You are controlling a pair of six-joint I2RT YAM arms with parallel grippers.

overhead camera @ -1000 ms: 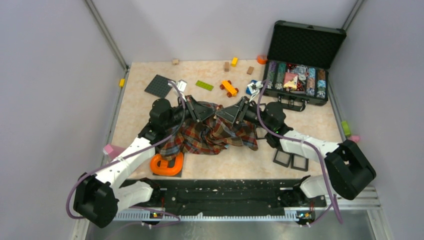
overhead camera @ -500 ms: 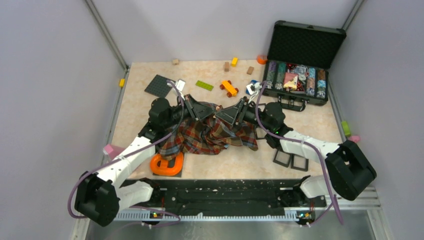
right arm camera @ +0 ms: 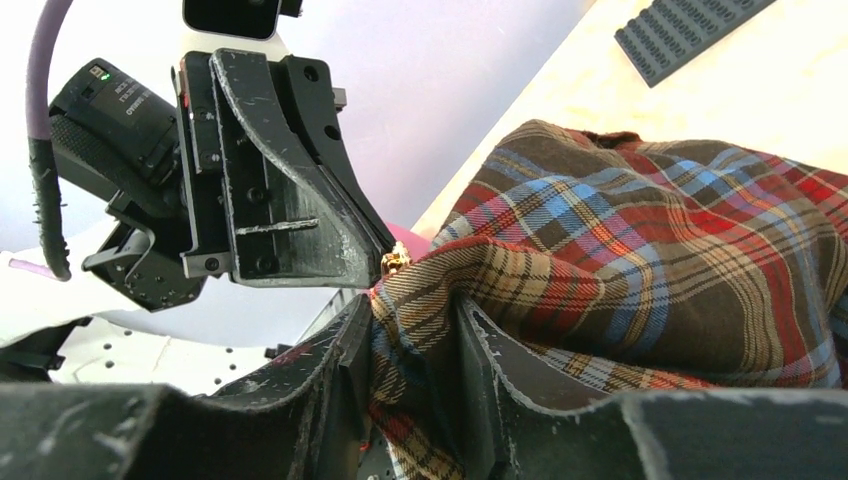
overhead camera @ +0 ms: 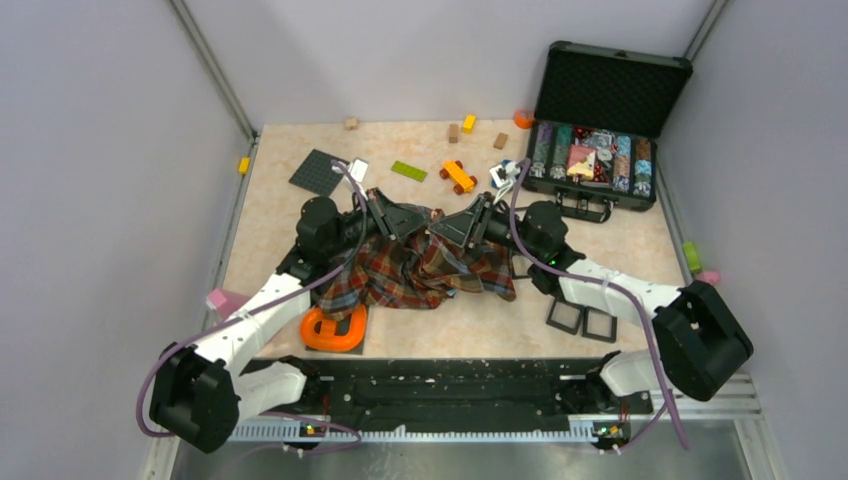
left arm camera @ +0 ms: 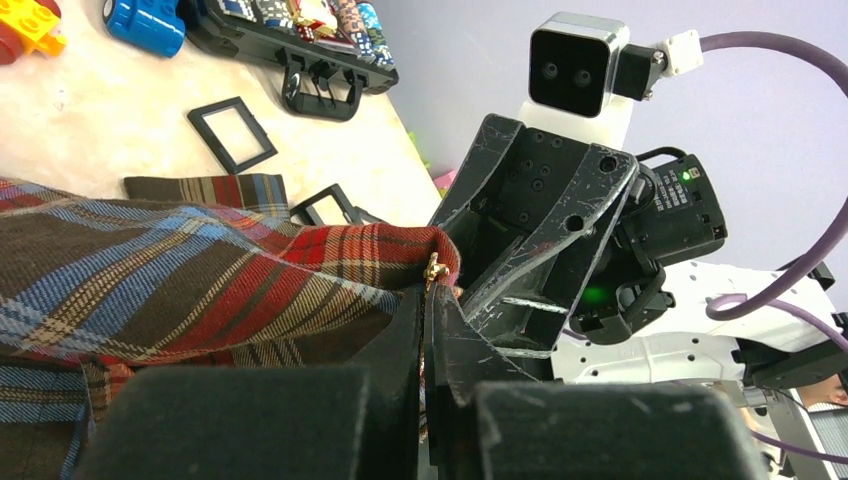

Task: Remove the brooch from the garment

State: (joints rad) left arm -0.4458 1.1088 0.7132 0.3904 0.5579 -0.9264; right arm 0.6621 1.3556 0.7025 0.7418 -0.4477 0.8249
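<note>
The plaid garment point(overhead camera: 400, 280) lies bunched mid-table, with one fold lifted between my two grippers. The brooch point(left arm camera: 436, 268), a tiny gold pin, sits on the tip of that fold; it also shows in the right wrist view point(right arm camera: 394, 262). My left gripper point(left arm camera: 427, 300) is shut, its fingertips pinching the brooch at the fold's edge; from above it point(overhead camera: 425, 224) sits over the garment's far edge. My right gripper point(right arm camera: 415, 325) is part open around the plaid fold just below the brooch, facing the left one tip to tip point(overhead camera: 442, 232). The brooch is too small to see from above.
An open black case point(overhead camera: 600, 130) of chips stands at the back right. An orange-yellow wheeled toy brick point(overhead camera: 458, 177), a green plate point(overhead camera: 408, 171), a dark grey baseplate point(overhead camera: 320, 172) and small blocks lie behind the garment. An orange piece point(overhead camera: 335, 328) and black square frames point(overhead camera: 582, 319) lie in front.
Both grippers stay together at the raised fold. The right wrist has shifted slightly left and back; the garment has barely moved.
</note>
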